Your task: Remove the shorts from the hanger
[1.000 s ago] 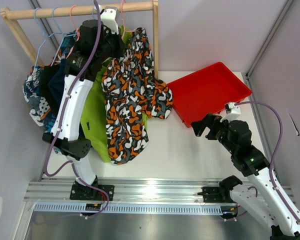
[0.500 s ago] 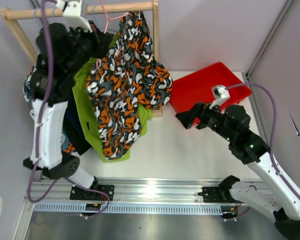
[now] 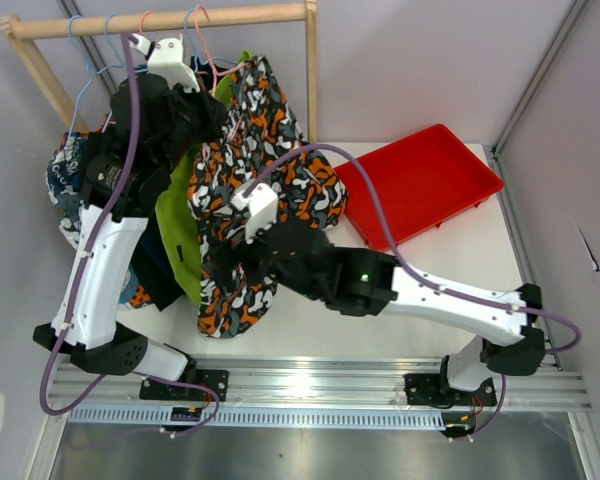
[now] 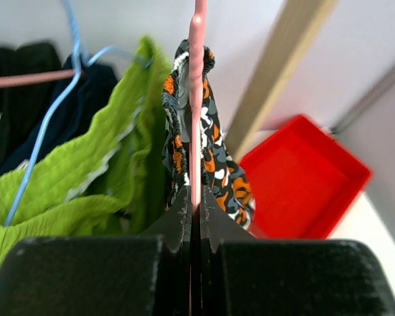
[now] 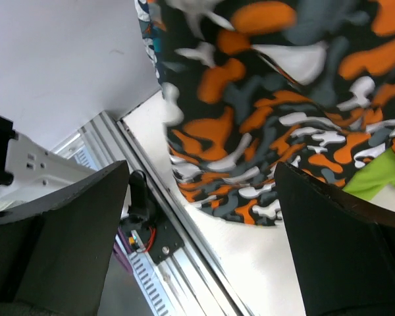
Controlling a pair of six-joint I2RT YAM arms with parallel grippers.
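Right gripper (image 5: 201, 171) — jaws wide apart, high above the table (image 3: 330, 335), hem of camo shorts (image 5: 250, 99) between them, nothing gripped. These hang draped on the pink hanger (image 4: 197, 66), not yet off. Left gripper (image 4: 196, 210) — jaws clamped on that hanger, just below the rail (image 3: 160, 20). Crowding on the left by green shorts (image 4: 85, 178); open room to the right, toward the red tray (image 3: 420, 180).
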